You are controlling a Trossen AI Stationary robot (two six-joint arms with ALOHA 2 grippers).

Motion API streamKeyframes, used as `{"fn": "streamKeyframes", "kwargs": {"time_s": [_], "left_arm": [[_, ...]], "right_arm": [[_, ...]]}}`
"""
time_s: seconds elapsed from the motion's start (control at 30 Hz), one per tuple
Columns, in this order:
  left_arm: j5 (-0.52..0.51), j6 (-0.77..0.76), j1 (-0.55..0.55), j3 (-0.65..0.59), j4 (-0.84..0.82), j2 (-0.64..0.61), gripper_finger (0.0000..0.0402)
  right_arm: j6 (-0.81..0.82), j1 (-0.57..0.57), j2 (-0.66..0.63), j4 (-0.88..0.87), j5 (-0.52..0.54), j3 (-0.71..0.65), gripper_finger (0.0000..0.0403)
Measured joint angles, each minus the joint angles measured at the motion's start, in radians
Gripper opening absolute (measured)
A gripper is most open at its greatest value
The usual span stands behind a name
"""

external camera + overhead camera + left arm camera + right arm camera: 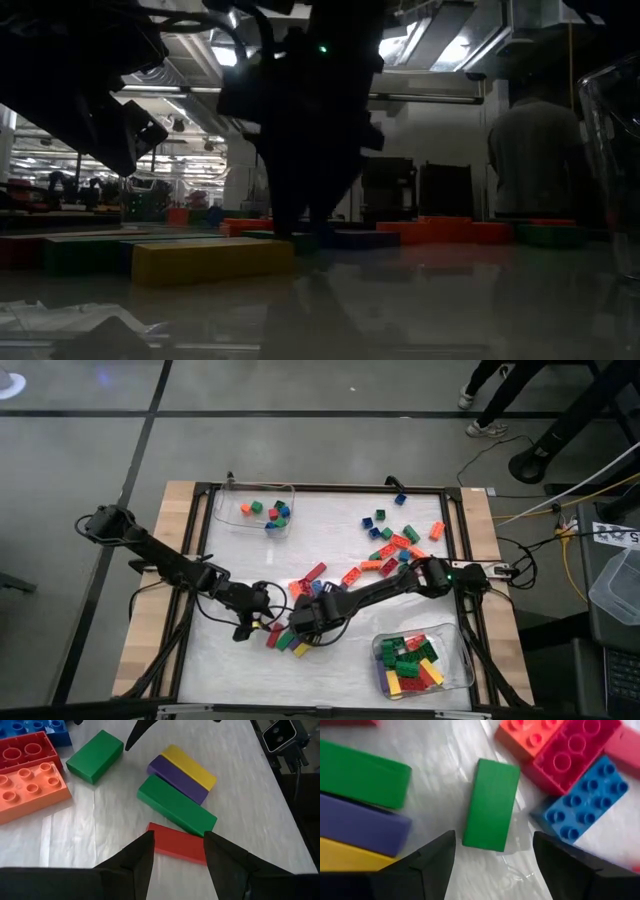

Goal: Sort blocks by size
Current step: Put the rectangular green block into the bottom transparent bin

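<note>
Straddling a red block with half-open, empty jaws, our left gripper risks nudging the touching long green block, while our right gripper, jaws wide and empty over a short green block near the bench's middle, could collide with it.
</note>
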Motion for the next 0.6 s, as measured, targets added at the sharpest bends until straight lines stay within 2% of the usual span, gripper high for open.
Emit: {"fn": "streamKeyframes", "kwargs": {"time_s": [0.17, 0.27, 0.6], "left_arm": [[0.000, 0.000, 0.000, 0.000, 0.000, 0.000, 0.0159], [0.000, 0.000, 0.000, 0.000, 0.000, 0.000, 0.0159], [0.000, 0.000, 0.000, 0.000, 0.001, 0.000, 0.0159]], "right_arm": [[0.021, 0.000, -0.001, 0.030, 0.001, -0.039, 0.0263], [0.021, -0.001, -0.001, 0.048, 0.001, -0.048, 0.0247], [0.003, -0.017, -0.005, 0.075, 0.043, -0.046, 0.0099]]}}
